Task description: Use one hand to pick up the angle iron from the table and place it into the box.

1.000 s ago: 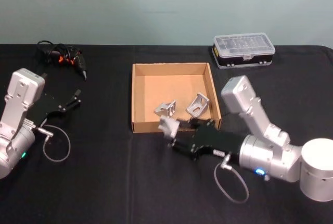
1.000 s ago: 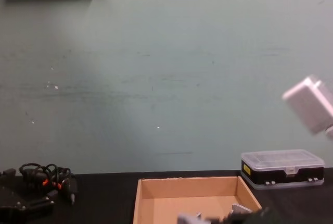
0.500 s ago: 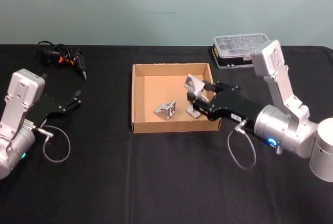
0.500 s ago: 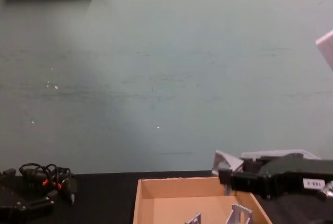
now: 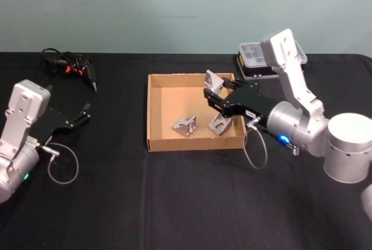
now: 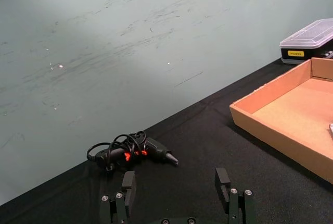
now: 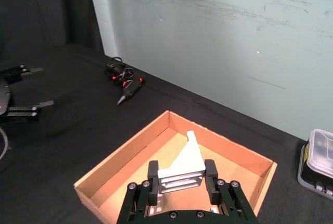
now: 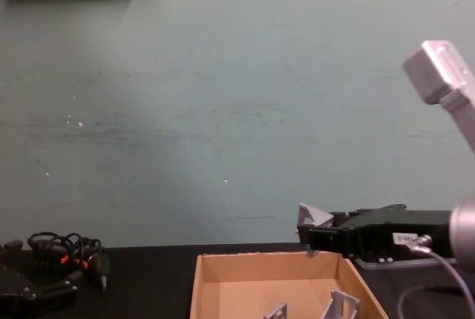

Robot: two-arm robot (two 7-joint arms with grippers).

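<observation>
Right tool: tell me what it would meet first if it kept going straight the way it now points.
The right tool, shut on a silver-grey metal angle iron, points over the shallow tan cardboard box toward the robot's left. It is held above the rim, so the way looks free beyond; depth is unclear.

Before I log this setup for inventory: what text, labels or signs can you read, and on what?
No text is legible.
Yellow label on the plastic case: print too small to read.
White label on the right pincer, which holds an angle iron over the box: blurred, unreadable.
</observation>
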